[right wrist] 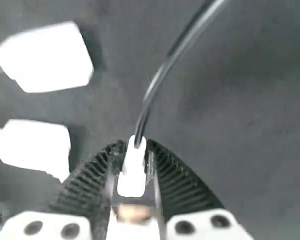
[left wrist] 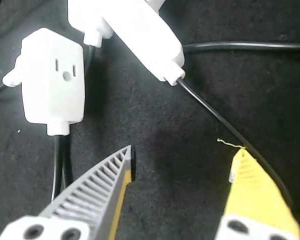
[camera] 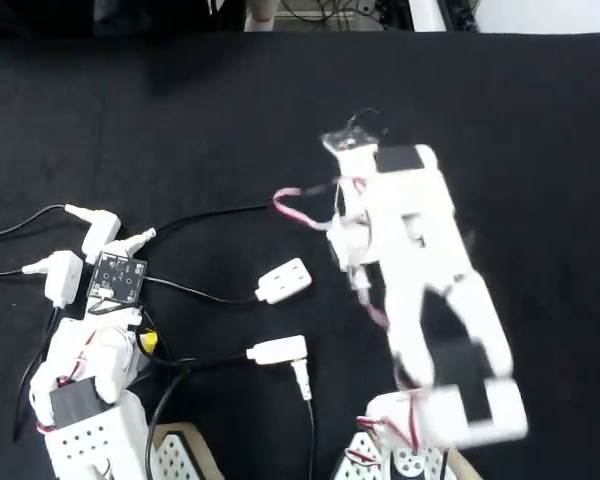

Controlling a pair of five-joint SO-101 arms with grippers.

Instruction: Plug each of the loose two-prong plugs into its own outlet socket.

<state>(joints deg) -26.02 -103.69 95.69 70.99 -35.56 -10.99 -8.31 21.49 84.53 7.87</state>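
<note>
My left gripper point(left wrist: 185, 152) is open just above the black cloth, its grey and yellow fingers wide apart with nothing between them. Just ahead of it a white outlet socket point(left wrist: 52, 87) lies face up, its slots showing. Beside that lies a longer white plug body point(left wrist: 135, 35) with a black cable point(left wrist: 215, 120). My right gripper point(right wrist: 135, 150) is shut on a small white plug point(right wrist: 132, 175), and the plug's black cable point(right wrist: 165, 70) runs away from it. In the high view the right gripper point(camera: 350, 140) is far out over the middle of the table.
In the high view two white socket blocks lie on their cables at mid-table, the nearer one with a white plug in it. More white connectors point(camera: 60, 275) cluster by the left arm point(camera: 90, 370). Black cables cross the left half of the cloth.
</note>
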